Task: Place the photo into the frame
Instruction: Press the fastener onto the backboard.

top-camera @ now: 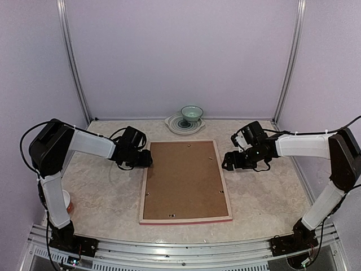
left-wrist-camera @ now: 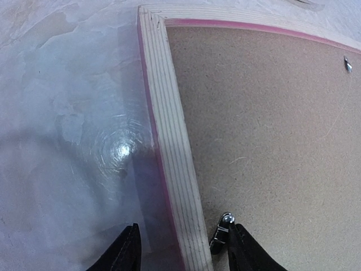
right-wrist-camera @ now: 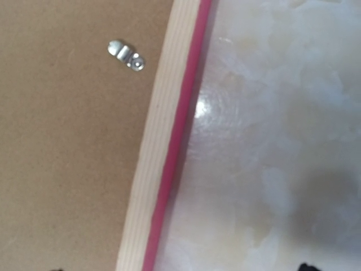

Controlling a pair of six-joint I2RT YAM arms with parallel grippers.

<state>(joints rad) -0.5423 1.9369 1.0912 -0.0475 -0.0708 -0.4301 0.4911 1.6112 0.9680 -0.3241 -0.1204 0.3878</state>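
Observation:
The frame (top-camera: pixel 143 192) lies face down in the middle of the table, pale wood rails up and a pink-red edge showing. A brown hardboard backing (top-camera: pixel 185 180) fills it. The photo is hidden. My left gripper (top-camera: pixel 145 159) is open and straddles the left rail (left-wrist-camera: pixel 175 152) near the far corner. One finger is over the table, the other over the backing (left-wrist-camera: pixel 265 130) beside a small metal clip (left-wrist-camera: pixel 221 231). My right gripper (top-camera: pixel 227 162) is open wide over the right rail (right-wrist-camera: pixel 155 152); only its fingertips (right-wrist-camera: pixel 307 266) show at the bottom edge.
A green bowl (top-camera: pixel 192 113) sits on a patterned plate (top-camera: pixel 176 125) at the back, just beyond the frame. A white and red object (top-camera: pixel 67 202) lies by the left arm's base. Another clip (right-wrist-camera: pixel 127 55) sits on the backing (right-wrist-camera: pixel 67 158).

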